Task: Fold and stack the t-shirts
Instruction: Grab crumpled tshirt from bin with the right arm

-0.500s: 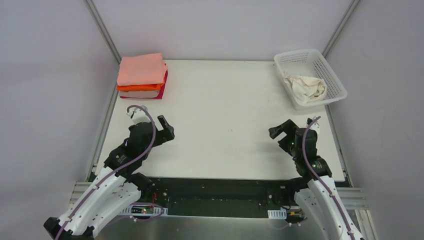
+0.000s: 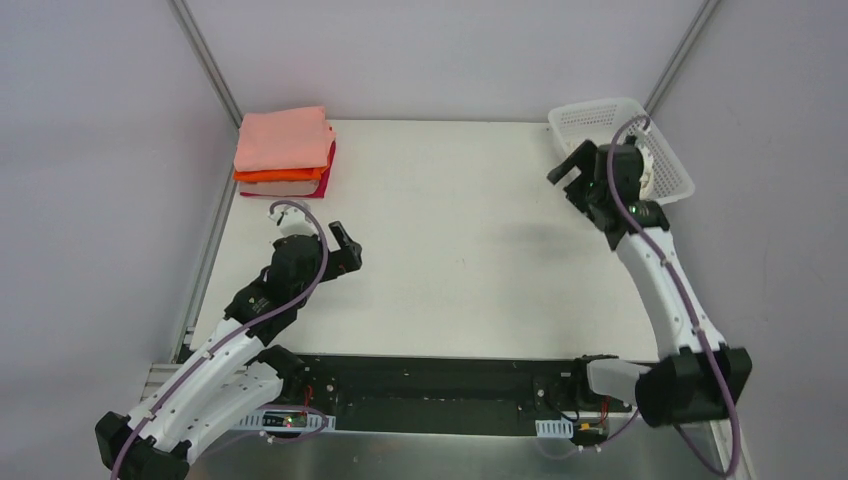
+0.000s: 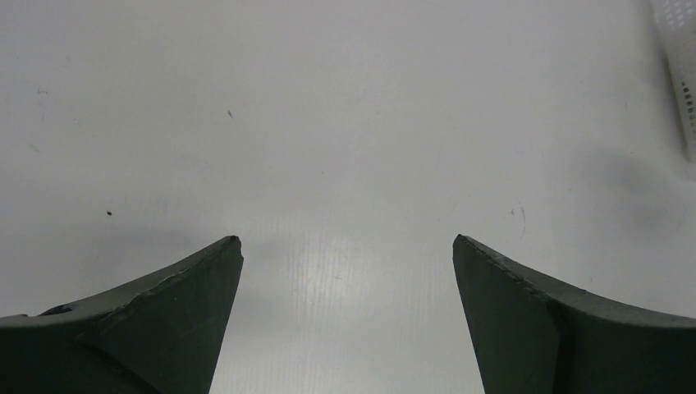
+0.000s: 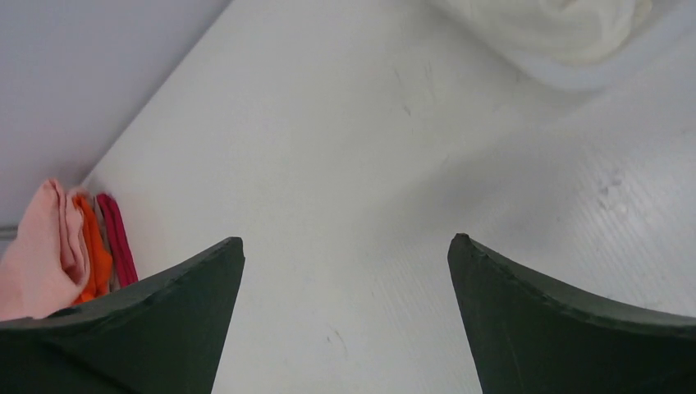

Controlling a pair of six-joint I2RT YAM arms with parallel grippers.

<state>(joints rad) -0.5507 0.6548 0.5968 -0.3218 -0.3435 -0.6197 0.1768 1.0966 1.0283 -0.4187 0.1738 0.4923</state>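
Note:
A stack of folded t-shirts sits at the table's far left corner: salmon-pink [image 2: 284,138] on top, orange [image 2: 278,175] under it, crimson-red [image 2: 327,168] at the bottom. It also shows edge-on in the right wrist view [image 4: 49,250]. The cream-white shirt [image 4: 566,20] lies crumpled in the basket; my right arm hides it in the top view. My right gripper [image 2: 572,172] is open and empty, above the table beside the basket's near left side. My left gripper [image 2: 345,250] is open and empty over bare table at the left; both wrist views show open jaws with nothing between them.
The white plastic lattice basket [image 2: 600,112] stands at the far right corner; its edge shows in the left wrist view [image 3: 681,74] and its rim in the right wrist view [image 4: 595,75]. Grey walls close in the table's left, back and right sides.
My right arm has stretched far forward, from the near right of the table up to the basket. My left gripper has shifted slightly right and forward.

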